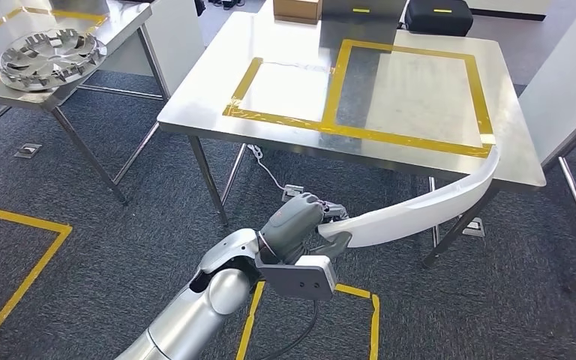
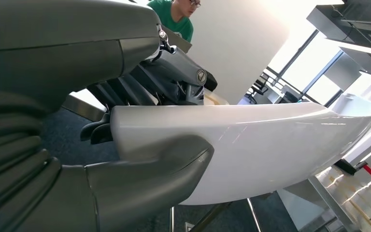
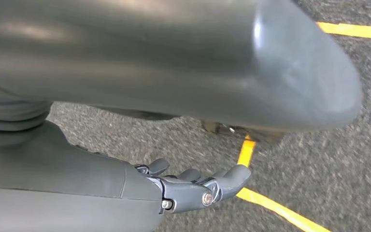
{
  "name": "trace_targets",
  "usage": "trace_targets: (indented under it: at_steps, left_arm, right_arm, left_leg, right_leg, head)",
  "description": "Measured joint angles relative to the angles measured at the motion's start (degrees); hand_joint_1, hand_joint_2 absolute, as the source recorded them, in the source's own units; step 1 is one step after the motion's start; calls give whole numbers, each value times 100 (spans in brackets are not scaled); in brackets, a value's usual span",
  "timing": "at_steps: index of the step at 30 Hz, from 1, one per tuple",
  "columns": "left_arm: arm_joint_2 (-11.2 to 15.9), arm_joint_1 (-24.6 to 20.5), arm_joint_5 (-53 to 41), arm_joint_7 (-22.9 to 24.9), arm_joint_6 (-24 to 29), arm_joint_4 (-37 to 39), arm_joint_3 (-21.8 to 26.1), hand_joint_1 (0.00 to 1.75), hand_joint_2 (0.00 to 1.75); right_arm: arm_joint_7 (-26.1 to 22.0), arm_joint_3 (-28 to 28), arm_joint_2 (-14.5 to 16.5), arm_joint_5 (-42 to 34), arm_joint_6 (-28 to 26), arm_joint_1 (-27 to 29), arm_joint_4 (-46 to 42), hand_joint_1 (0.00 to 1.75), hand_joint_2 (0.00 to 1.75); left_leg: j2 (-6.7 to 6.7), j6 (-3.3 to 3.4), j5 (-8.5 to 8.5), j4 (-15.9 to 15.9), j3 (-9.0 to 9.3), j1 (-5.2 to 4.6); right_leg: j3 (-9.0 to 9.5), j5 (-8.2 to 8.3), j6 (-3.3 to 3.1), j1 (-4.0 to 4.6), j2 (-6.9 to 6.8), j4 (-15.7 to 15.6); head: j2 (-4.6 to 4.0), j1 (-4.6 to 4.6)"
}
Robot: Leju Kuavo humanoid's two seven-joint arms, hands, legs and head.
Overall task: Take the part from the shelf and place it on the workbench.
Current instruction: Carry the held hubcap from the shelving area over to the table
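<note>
Before the taped steel workbench (image 1: 390,97) on grey carpet (image 1: 105,247), left hand (image 1: 296,225) gripping white part (image 1: 420,210); right hand (image 3: 193,188) seemingly loose, empty.

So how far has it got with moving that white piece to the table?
Done: the part is off the shelf, gripped at one end by the left hand. In hand: the part hangs in the air, its far tip near the workbench edge, not resting on it. Left: setting it down on the bench top and letting go. The right hand hangs over the floor, holding nothing.
</note>
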Motion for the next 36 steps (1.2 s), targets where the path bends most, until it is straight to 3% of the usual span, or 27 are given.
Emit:
trace_targets:
  at_steps: [1, 2, 4, 6, 8, 11, 12, 13, 14, 16, 18, 22, 24, 26, 27, 28, 30, 32, 33, 36]
  left_arm:
    - [4, -2, -1, 3, 2, 0, -1, 175, 175]
    - [8, -4, -2, 8, 4, -5, -2, 175, 175]
    - [19, -5, -13, 16, 9, -24, -7, 175, 175]
    - [23, -18, -31, 28, 11, -66, -9, 175, 175]
    - [23, -38, -42, 43, 11, -105, -11, 175, 175]
    - [44, -19, -53, 64, 8, -114, -13, 175, 175]
    - [52, -10, -56, 68, 7, -113, -13, 175, 175]
    - [58, -6, -56, 69, 5, -113, -13, 175, 175]
    - [62, -5, -57, 69, 5, -112, -13, 175, 175]
    - [70, -7, -56, 69, 5, -110, -13, 175, 175]
    - [78, -8, -57, 71, 1, -103, -14, 175, 175]
    - [60, -34, -57, 68, -4, -119, -17, 175, 175]
    - [54, -45, -54, 64, -4, -123, -26, 175, 175]
    - [54, -35, -52, 62, -7, -113, -42, 175, 175]
    - [54, -26, -52, 62, -9, -105, -49, 175, 175]
    - [55, -20, -52, 60, -11, -98, -51, 175, 175]
    - [55, -20, -50, 48, -13, -92, -55, 175, 175]
    - [56, -28, -46, 28, -13, -90, -58, 175, 175]
    - [58, -29, -43, 20, -13, -89, -60, 175, 175]
    - [62, -29, -33, 2, -13, -89, -61, 175, 175]
  right_arm:
    - [1, 2, 12, 5, 1, -5, 3, 0, 0]
    - [5, 3, 22, 10, 1, -8, 5, 0, 0]
    - [22, 6, 40, 23, 1, -10, 10, 0, 0]
    - [43, 7, 38, 30, 0, -10, 9, 0, 0]
    - [48, 7, 37, 30, -1, -19, 8, 0, 0]
    - [41, 7, 37, 23, -1, -22, 8, 0, 0]
    - [40, 7, 37, 16, -1, -18, 8, 0, 0]
    - [40, 7, 38, 9, -1, -13, 8, 0, 0]
    - [40, 7, 40, 2, 0, -9, 8, 0, 0]
    - [42, 7, 49, -5, 0, -4, 9, 0, 0]
    - [46, 7, 59, -8, -1, -5, 10, 0, 0]
    - [44, 7, 60, -11, 1, -26, 9, 0, 0]
    - [41, 7, 59, -15, 2, -39, 8, 0, 0]
    - [39, 7, 58, -19, 2, -37, 8, 0, 0]
    - [38, 7, 56, -21, 2, -30, 8, 0, 0]
    - [36, 7, 54, -22, 2, -25, 8, 0, 0]
    - [29, 7, 49, -24, 2, -24, 8, 0, 0]
    - [24, 7, 48, -26, 2, -35, 8, 0, 0]
    - [22, 7, 48, -27, 2, -38, 8, 0, 0]
    - [15, 7, 47, -29, -1, -33, 8, 0, 0]
  left_leg:
    - [0, -61, -63, 26, 24, 19]
    - [3, -122, -126, 50, 38, 27]
    - [4, -219, -207, 100, 85, 25]
    - [13, -275, -192, 278, 70, 37]
    - [28, -303, -177, 828, -249, 41]
    - [33, -287, -514, 1724, -1014, 22]
    - [32, -266, -595, 1783, -1184, 13]
    - [32, -237, -549, 1672, -1273, 0]
    - [32, -199, -354, 1416, -1294, -20]
    - [28, -111, 313, 746, -1236, -79]
    - [18, -59, 714, 398, -1187, -123]
    - [9, 30, 741, 315, -1092, -106]
    - [14, 96, 704, 284, -1032, -102]
    - [13, 143, 653, 284, -1001, -123]
    - [6, 153, 626, 287, -982, -135]
    - [-5, 157, 598, 292, -955, -144]
    - [-24, 147, 534, 306, -880, -153]
    - [-32, 110, 476, 321, -828, -172]
    - [-35, 98, 452, 328, -818, -183]
    - [-35, 100, 429, 321, -803, -194]
  right_leg:
    - [124, 70, 3, -12, -4, -300]
    - [189, 72, -43, -8, -4, -449]
    - [213, -100, -218, 25, -2, -435]
    - [294, -172, -349, 35, 4, -394]
    - [420, -249, -419, 45, 5, -402]
    - [607, -391, -471, 74, 9, -414]
    - [678, -445, -479, 86, 19, -414]
    - [756, -502, -483, 95, 32, -414]
    - [836, -562, -481, 102, 44, -415]
    - [959, -674, -457, 115, 66, -413]
    - [1016, -769, -396, 133, 87, -410]
    - [1052, -920, -264, 141, 64, -342]
    - [766, -1152, -232, 147, 33, 178]
    - [287, -1357, -224, 154, 28, 872]
    - [121, -1323, -229, 156, 28, 1034]
    - [54, -1172, -240, 161, 28, 995]
    - [220, -656, -293, 184, 27, 361]
    - [457, -348, -357, 224, 23, -267]
    - [516, -308, -375, 234, 22, -415]
    - [544, -314, -382, 239, 28, -474]
  head:
    - [0, 23]
    - [0, 36]
    - [0, 25]
    - [0, -27]
    - [0, -58]
    - [0, -95]
    - [0, -100]
    - [0, -104]
    - [0, -107]
    - [0, -115]
    - [0, -120]
    - [0, -106]
    - [0, -86]
    - [0, -74]
    - [0, -70]
    - [0, -68]
    - [0, -60]
    - [0, -54]
    - [0, -55]
    - [0, -63]
